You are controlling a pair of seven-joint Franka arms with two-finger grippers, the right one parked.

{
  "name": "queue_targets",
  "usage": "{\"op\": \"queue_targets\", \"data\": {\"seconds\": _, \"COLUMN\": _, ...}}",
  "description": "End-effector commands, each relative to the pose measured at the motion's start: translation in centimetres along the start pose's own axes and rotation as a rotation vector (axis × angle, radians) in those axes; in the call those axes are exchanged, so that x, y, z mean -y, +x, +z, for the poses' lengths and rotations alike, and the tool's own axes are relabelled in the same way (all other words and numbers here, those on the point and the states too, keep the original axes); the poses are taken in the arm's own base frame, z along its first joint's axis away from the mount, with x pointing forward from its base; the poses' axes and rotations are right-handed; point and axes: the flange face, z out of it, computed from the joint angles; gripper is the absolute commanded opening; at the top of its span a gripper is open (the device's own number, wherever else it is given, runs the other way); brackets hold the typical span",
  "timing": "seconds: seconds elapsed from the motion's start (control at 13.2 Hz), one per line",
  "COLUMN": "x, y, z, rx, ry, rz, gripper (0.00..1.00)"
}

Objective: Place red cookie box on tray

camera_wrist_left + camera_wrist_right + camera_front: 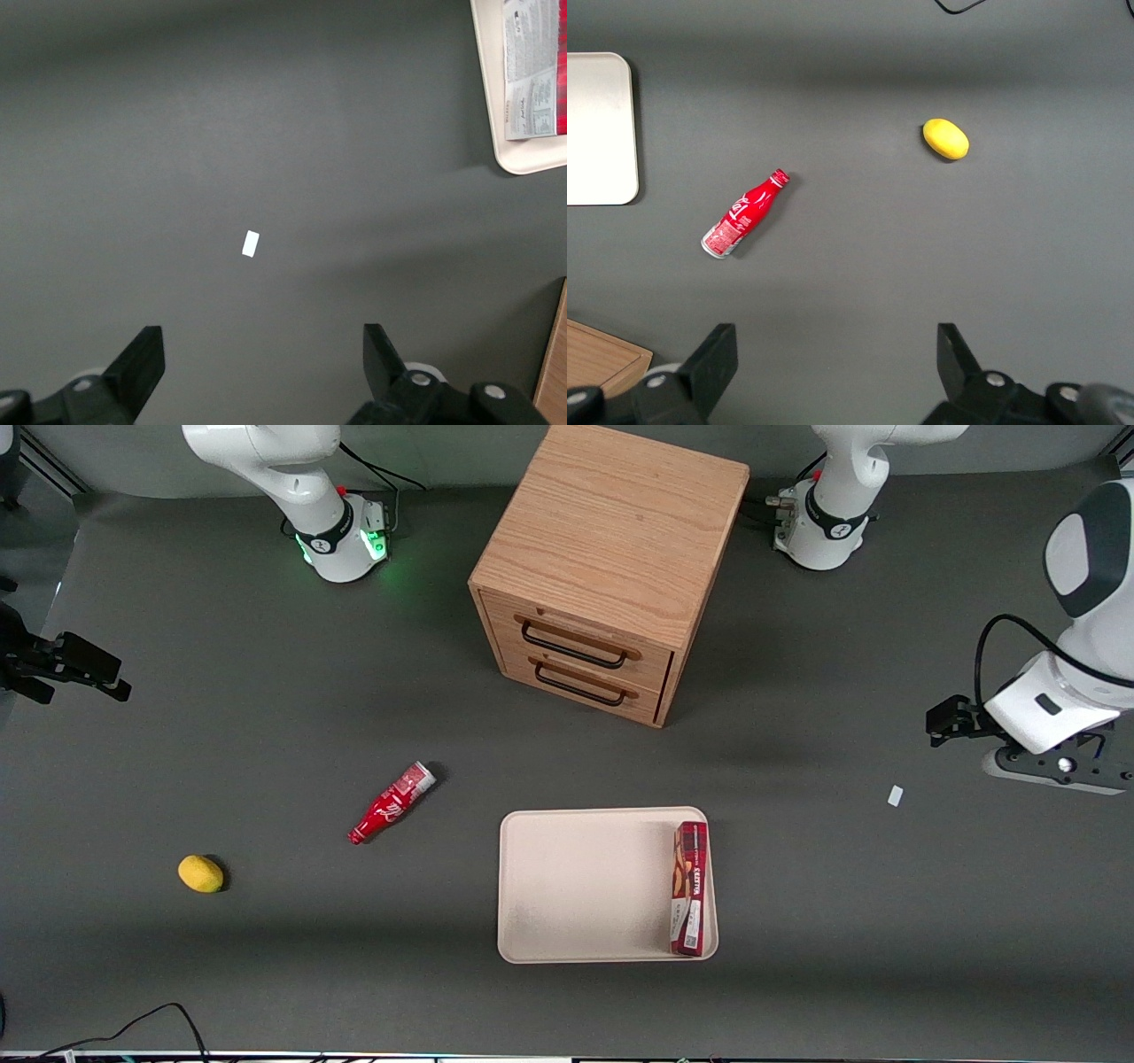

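Toward the parked arm's end of the worktop [266,974], front view: a yellow lemon [201,873], then a small red bottle [392,802] lying on its side, cap end pointing toward the front camera. Both also show in the right wrist view, lemon [946,139] and bottle [743,215], with a corner of the tray [602,190] and a bit of wood; my wrist view has neither fruit nor bottle. Mid-worktop stands a wooden drawer cabinet [611,558], two drawers with dark handles, farther from the front camera than the tray [585,886]. The red cookie box [691,887] lies in the tray, flat, lengthwise along the short rim at the working arm's end, touching or just beside that rim. A small white scrap [895,795] lies on bare worktop between the tray and my pincer [1054,766], which hangs above the worktop at my end, well apart from the box. My wrist view shows what the front view does not: my fingers [142,363] spread wide with nothing between them, the scrap [251,243] below, plus a tray corner [532,159] and the box's printed end [532,71].
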Motion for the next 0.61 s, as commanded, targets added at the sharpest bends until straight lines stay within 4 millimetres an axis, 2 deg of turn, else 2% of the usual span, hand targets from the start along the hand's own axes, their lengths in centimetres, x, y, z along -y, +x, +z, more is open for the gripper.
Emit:
{"op": "queue_targets", "data": {"seconds": 0.0, "x": 2.9, "y": -2.7, "z": -1.5, "rx": 0.007, "ry": -0.035, "rz": -0.043, "gripper": 1.0}}
{"op": "queue_targets", "data": {"seconds": 0.15, "x": 3.5, "y": -4.4, "z": -3.2, "rx": 0.023, "ry": -0.069, "rz": -0.061, "gripper": 1.0}}
{"op": "queue_targets", "data": {"seconds": 0.3, "x": 3.0, "y": -6.0, "z": -5.6, "rx": 0.025, "ry": -0.066, "rz": -0.054, "gripper": 1.0}}
{"op": "queue_targets", "data": {"seconds": 0.53, "x": 2.0, "y": -5.8, "z": -8.0, "rx": 0.027, "ry": -0.056, "rz": -0.028, "gripper": 1.0}}
